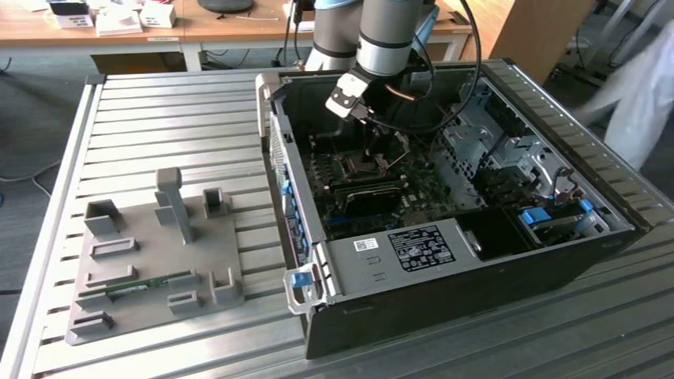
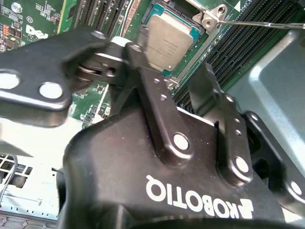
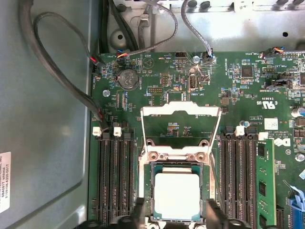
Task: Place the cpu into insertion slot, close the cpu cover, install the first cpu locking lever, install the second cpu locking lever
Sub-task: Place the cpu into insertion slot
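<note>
The cpu (image 3: 176, 195) lies flat in the insertion slot (image 3: 150, 181), with the cpu cover (image 3: 181, 109) hinged up and open beside it. My end effector (image 3: 175, 215) is spread, 2 fingers (image 3: 139, 210) flanking the chip, gripping nothing. A good seating, I judge, means flush, square and unforced.

Arm (image 1: 384, 35): silver-grey cylindrical tube with a blue-grey joint cap above.
Wrist block (image 1: 348, 99): pale grey, boxy.
Cable (image 1: 474, 67): black, looped beside the wrist.
Gripper (image 2: 169, 64): matte black moulded body with white lettering, black bar-link fingers (image 2: 155, 102), and round silver pins (image 2: 181, 141) and small screw heads at the pivots.
</note>
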Robot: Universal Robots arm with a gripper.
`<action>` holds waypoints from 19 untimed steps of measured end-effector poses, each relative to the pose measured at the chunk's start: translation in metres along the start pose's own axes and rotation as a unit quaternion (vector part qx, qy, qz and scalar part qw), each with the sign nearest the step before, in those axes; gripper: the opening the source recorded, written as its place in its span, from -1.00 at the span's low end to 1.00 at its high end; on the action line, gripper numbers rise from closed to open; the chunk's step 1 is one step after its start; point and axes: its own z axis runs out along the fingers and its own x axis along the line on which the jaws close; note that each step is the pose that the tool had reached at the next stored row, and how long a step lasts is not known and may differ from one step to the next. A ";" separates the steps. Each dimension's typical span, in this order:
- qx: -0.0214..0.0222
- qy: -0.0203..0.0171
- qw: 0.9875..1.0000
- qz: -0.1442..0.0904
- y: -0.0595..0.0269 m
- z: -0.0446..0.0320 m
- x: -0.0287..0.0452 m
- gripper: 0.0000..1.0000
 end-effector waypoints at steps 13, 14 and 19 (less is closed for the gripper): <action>0.000 0.000 1.000 0.000 0.0000 0.0000 0.0000 -0.75; 0.000 0.000 1.000 0.000 0.0000 0.0000 0.0000 -0.79; 0.000 0.000 1.000 0.000 0.0000 0.0000 0.0000 -0.79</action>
